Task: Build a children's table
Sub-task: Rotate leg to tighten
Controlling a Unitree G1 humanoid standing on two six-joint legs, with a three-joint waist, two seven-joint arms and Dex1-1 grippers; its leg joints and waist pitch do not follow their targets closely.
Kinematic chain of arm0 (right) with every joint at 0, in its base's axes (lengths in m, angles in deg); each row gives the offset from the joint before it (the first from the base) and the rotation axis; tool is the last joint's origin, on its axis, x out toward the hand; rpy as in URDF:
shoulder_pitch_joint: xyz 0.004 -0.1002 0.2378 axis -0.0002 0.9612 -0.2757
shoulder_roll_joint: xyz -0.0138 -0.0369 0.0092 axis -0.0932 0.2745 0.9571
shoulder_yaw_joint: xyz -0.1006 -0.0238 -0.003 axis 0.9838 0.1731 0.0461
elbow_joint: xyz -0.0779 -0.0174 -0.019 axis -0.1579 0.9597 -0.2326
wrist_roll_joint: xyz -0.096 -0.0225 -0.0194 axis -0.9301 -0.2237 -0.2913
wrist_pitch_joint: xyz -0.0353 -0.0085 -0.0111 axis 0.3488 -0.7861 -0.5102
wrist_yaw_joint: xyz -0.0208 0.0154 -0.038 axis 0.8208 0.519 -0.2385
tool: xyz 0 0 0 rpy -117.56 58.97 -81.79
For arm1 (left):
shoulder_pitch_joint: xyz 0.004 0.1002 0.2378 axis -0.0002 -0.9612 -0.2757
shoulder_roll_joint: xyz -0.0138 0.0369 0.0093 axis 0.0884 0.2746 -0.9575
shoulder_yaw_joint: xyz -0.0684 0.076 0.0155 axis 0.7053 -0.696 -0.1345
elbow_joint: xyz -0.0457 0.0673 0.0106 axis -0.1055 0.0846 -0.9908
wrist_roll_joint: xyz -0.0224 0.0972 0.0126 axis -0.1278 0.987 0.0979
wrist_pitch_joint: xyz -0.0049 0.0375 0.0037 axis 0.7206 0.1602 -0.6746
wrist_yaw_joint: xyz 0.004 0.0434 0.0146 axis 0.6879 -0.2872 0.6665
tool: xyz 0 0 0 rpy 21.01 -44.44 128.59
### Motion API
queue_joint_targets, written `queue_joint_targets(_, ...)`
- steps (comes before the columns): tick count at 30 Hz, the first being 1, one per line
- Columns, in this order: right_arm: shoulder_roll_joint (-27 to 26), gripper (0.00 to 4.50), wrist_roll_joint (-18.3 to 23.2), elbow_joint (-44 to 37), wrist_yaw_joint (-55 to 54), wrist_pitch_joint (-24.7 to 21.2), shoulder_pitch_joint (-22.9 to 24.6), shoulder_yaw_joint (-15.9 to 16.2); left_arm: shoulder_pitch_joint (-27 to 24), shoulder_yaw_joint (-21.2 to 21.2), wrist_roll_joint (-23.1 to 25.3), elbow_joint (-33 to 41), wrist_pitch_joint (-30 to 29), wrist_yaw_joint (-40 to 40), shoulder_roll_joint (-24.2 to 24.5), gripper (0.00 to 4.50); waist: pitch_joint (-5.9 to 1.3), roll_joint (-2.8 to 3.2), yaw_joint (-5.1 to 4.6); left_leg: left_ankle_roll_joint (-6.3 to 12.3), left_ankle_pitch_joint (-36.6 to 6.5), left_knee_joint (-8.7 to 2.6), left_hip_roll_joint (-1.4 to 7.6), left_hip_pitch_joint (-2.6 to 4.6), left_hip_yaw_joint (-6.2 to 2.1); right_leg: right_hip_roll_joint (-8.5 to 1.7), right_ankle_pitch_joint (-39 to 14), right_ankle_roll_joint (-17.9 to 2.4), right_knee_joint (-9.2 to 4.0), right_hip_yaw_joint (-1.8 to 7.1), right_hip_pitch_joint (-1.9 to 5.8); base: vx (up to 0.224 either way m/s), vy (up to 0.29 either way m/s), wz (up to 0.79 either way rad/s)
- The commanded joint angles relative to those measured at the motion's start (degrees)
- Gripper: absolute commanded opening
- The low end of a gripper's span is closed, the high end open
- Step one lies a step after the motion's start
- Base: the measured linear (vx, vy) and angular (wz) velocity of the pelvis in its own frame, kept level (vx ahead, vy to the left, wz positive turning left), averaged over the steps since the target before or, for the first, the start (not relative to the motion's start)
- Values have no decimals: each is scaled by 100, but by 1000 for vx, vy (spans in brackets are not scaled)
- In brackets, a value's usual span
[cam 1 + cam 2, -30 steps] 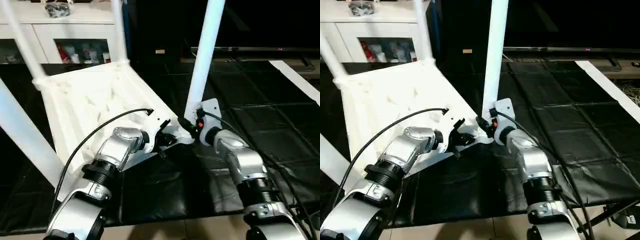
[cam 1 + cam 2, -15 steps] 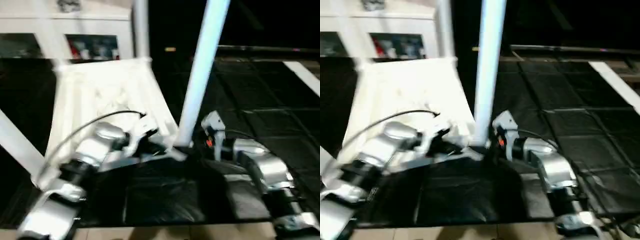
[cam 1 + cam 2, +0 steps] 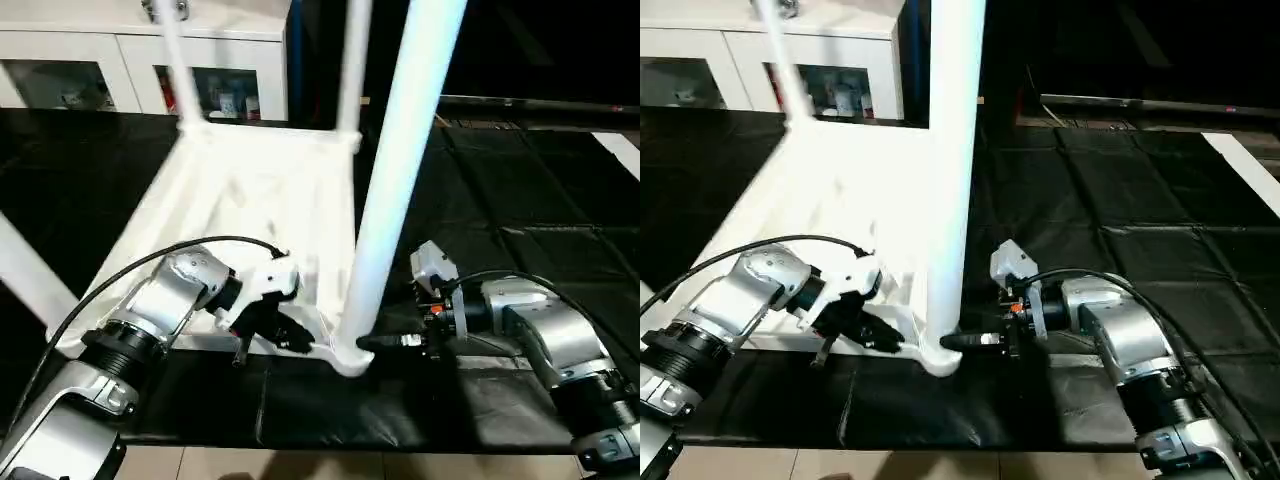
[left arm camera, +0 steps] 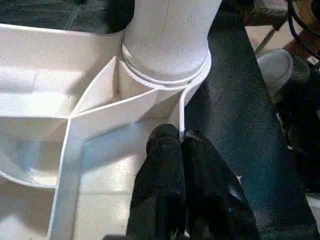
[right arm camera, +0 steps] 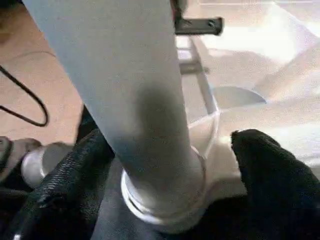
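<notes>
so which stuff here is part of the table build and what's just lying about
Part of the job: tabletop, underside up; near leg in its corner socket; two far legs.
Just about: white cabinet; black mat.

White tabletop (image 3: pixel 250 200) lies ribbed side up (upside down), four tubular legs (image 3: pixel 395 180) standing in its corner sockets.

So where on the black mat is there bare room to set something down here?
Free: the black quilted mat to the right of the upside-down white plastic tabletop, out to the white strip, and the dark patch left of the tabletop. Crowded: the near corner, where the left claw pinches the rim and the right claw straddles the white tubular leg.
</notes>
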Motion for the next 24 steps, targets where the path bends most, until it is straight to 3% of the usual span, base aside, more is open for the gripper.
queue_joint_targets(1,-10,371,111,0,81,-22,-116,32,48,-158,-44,218,110,-282,-91,0,-374,-25,-22,171,-1108,-364,-59,-20,163,-194,-1487,-1166,-395,146,353,0,0,0)
queue_joint_targets(2,-12,343,129,-11,138,-35,-107,50,54,-157,-46,208,118,-271,-96,0,-374,-23,-21,169,-1105,-364,-57,-22,162,-194,-1482,-1167,-393,146,354,0,0,0)
queue_joint_targets(4,-10,343,136,-35,211,-52,-83,75,59,-153,-50,195,126,-254,-102,0,-379,-30,-9,182,-1080,-360,-54,-21,164,-189,-1402,-1187,-381,145,354,0,0,0)
queue_joint_targets(16,-140,228,251,-131,16,-110,122,28,82,-38,-43,1,91,68,-210,0,-376,-24,4,155,-1068,-359,-64,-25,162,-186,-1406,-1173,-385,142,358,0,0,0)
queue_joint_targets(21,-570,210,115,-172,-902,-173,285,-144,155,188,-48,-212,-315,788,-569,0,-339,-17,-15,27,-1381,-380,-95,-10,151,-190,-2243,-900,-475,135,330,0,0,0)
queue_joint_targets(22,-817,209,-101,-42,-1503,-138,308,-181,214,363,-106,-304,-594,1256,-845,0,-336,-24,-39,-12,-1428,-387,-98,-12,145,-190,-2438,-812,-490,130,326,0,0,0)
queue_joint_targets(24,-839,208,-120,-30,-1556,-134,310,-184,219,379,-111,-312,-619,1297,-869,0,-318,-23,-75,-46,-1582,-374,-125,21,141,-190,-2883,-658,-559,111,290,0,0,0)
